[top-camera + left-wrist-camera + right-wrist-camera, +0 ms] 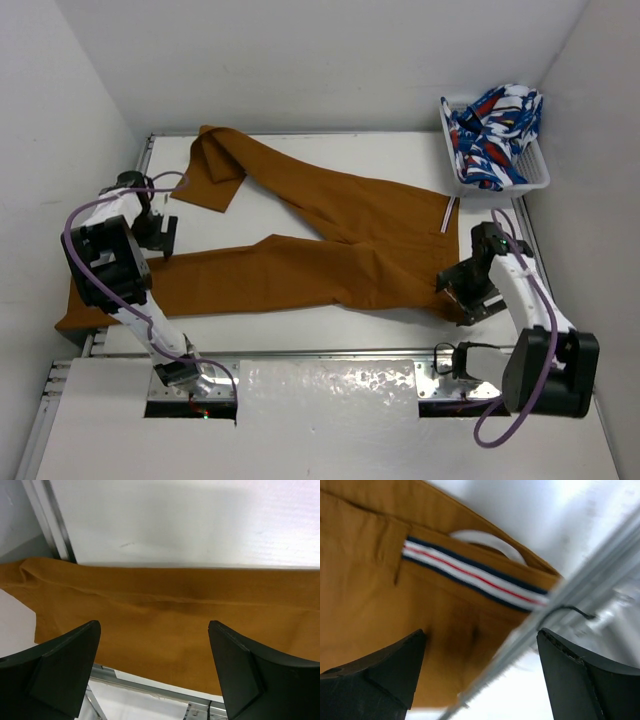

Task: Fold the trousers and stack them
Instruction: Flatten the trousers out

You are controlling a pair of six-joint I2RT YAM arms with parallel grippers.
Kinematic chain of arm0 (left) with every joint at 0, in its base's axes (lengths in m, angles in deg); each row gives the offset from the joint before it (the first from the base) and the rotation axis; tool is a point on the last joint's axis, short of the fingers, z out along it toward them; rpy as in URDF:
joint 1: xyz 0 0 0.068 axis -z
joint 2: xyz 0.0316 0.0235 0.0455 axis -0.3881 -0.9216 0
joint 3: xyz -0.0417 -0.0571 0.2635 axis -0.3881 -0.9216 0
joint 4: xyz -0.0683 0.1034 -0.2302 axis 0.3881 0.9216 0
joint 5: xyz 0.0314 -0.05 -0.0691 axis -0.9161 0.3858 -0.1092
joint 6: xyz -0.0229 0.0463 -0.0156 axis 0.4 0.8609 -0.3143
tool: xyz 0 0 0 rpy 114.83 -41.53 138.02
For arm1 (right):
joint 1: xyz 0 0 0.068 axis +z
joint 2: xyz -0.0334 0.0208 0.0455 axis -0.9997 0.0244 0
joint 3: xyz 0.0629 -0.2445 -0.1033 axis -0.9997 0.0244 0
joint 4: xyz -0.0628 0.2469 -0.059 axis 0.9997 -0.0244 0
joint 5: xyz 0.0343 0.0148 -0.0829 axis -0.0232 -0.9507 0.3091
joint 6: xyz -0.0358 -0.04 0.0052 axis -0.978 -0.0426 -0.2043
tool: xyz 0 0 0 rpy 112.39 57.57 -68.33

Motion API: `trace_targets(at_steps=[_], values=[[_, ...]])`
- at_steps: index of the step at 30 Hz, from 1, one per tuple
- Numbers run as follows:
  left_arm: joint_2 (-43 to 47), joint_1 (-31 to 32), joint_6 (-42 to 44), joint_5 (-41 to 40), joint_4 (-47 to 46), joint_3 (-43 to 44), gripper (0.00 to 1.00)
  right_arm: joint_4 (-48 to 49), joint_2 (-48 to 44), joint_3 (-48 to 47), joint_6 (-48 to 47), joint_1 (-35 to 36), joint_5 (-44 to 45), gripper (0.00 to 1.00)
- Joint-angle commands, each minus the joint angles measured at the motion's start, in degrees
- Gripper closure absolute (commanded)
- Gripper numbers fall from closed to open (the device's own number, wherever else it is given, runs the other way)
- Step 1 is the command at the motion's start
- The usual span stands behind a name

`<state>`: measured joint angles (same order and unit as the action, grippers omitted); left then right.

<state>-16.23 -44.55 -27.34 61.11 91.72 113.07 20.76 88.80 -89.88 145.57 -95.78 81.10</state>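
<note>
The mustard-brown trousers [330, 240] lie spread flat on the white table, waistband at the right, two legs running left. The far leg's end is folded over at the back left; the near leg's cuff hangs over the table's left edge. My left gripper [160, 238] is open above the near leg's end; the left wrist view shows that cloth [165, 630] between the fingers [65, 665]. My right gripper [458, 292] is open over the near waistband corner at the table's rail; the striped inner waistband [475, 577] shows in the right wrist view.
A white basket [540, 180] with blue-white-red patterned clothes [492, 135] stands at the back right. A metal rail [300, 352] runs along the table's near edge. White walls close in the left, back and right sides.
</note>
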Motion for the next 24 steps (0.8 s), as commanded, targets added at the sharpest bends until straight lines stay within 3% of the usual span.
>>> trace_targets(at_steps=[1, 3, 6, 7, 8, 9, 11, 12, 15, 17, 20, 24], values=[[1.8, -1.1, 1.1, -1.8, -2.3, -2.1, 0.13, 10.5, 4.1, 2.3, 5.7, 1.1, 0.7, 0.13], [2.4, -1.7, 1.5, -2.1, -2.6, -3.8, 0.13, 13.2, 5.3, 3.0, 6.2, 1.1, 5.4, 0.16], [3.6, -2.9, 2.8, -2.9, -2.7, -6.0, 0.13, 17.1, 7.7, 2.8, 5.8, 1.2, 11.7, 0.34], [4.3, -3.3, 3.4, -3.0, -2.5, -6.4, 0.13, 18.3, 8.2, 2.6, 5.6, 1.1, 13.0, 0.44], [4.6, -3.2, 3.8, -2.9, -2.1, -7.1, 0.13, 18.8, 8.8, 2.5, 5.2, 1.0, 16.1, 0.66], [5.0, -3.2, 4.2, -2.7, -1.8, -7.5, 0.13, 19.1, 8.9, 1.9, 4.7, 0.9, 18.3, 0.78], [6.4, -3.2, 5.6, -2.1, -0.6, -8.4, 0.14, 19.6, 8.9, -1.2, 0.1, 0.9, 23.4, 0.96], [6.9, -3.2, 6.6, -1.9, -0.2, -9.3, 0.14, 20.0, 8.7, -2.4, -1.9, 0.9, 27.6, 1.00], [8.5, -3.2, 8.4, -1.8, 1.3, -10.8, 0.15, 24.8, 7.5, -7.4, -16.0, 0.7, 32.9, 1.00], [8.7, -3.2, 8.6, -1.6, 1.7, -12.1, 0.15, 27.9, 4.9, -7.6, -19.2, 0.4, 36.3, 1.00], [8.7, -3.2, 8.2, -1.1, 0.9, -15.4, 0.16, 29.0, 1.4, -3.5, -18.9, 0.3, 39.3, 1.00], [8.5, -3.2, 7.8, -1.1, -1.2, -19.6, 0.17, 25.0, -3.1, 5.3, -11.5, 0.1, 42.0, 0.96]])
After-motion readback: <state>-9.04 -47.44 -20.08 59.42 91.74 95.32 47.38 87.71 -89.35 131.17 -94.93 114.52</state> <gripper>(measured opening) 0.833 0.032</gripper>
